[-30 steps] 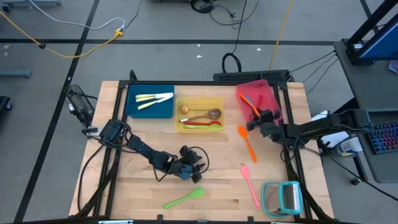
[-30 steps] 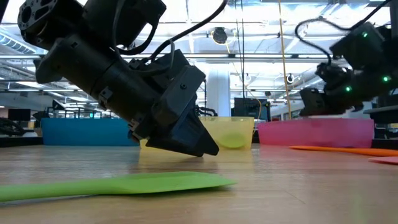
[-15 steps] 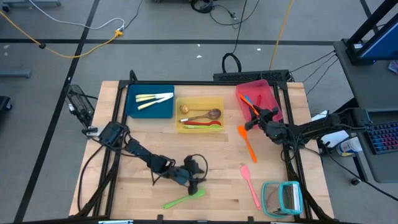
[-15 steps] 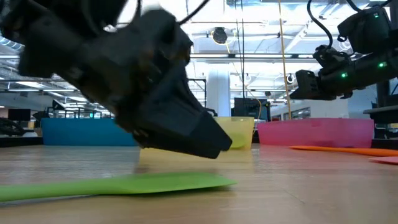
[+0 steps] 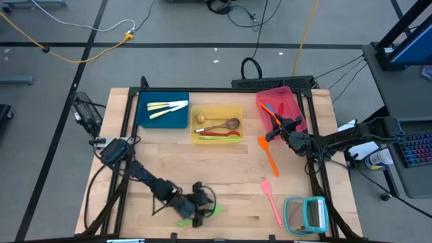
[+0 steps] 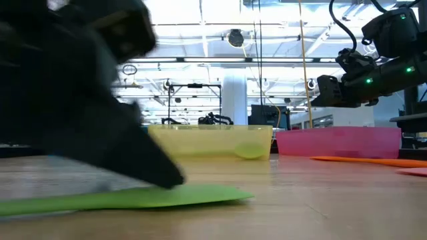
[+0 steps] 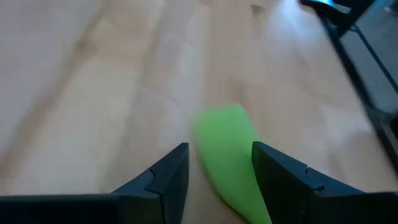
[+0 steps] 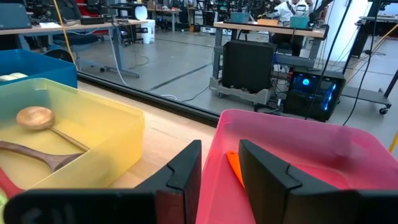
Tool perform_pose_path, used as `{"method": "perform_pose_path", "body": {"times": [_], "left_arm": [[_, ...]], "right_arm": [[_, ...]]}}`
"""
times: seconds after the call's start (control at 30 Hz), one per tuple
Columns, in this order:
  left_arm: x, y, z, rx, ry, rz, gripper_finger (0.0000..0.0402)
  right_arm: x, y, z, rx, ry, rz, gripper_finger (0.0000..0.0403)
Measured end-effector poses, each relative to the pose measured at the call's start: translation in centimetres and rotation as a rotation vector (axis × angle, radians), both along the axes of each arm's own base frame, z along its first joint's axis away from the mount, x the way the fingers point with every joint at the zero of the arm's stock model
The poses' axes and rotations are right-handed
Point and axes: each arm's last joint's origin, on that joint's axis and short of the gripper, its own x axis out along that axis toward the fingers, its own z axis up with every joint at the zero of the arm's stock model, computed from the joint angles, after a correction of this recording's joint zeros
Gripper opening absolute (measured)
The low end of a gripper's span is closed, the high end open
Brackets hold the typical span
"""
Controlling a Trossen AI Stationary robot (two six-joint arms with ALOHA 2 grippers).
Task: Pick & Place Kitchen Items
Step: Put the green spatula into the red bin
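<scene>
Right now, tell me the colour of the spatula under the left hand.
Bright green. The spatula shows best in the left wrist view, between the open left hand fingers.

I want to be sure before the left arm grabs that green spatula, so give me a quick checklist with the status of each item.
1. Left gripper open: ok.
2. Green spatula lies between its fingers: ok.
3. Spatula flat on the table: ok.
4. Fingers low enough to close on it: cannot tell.
5. Right gripper well away, at the pink tray: ok.
6. Nothing else beside the spatula: ok.
</scene>
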Motion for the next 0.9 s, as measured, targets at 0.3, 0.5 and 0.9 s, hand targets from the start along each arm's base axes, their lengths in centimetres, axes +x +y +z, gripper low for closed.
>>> {"method": "perform_pose_path", "body": {"times": [0.3, 0.5, 0.9], "left_arm": [[-4.0, -4.2, -0.4, -0.036, 0.038, -0.021, 0.0142], [-5.4, -4.6, -1.0, -0.044, 0.122, 0.057, 0.0109], [-4.3, -3.2, -1.2, 0.113, 0.131, -0.031, 0.0037]], "right_arm": [[0.0, 0.0, 0.0, 0.001, -0.003, -0.002, 0.01], [0.2, 0.3, 0.0, 0.029, -0.024, 0.061, 0.01], [1.1, 1.1, 0.9, 0.081, -0.117, 0.439, 0.01]]}}
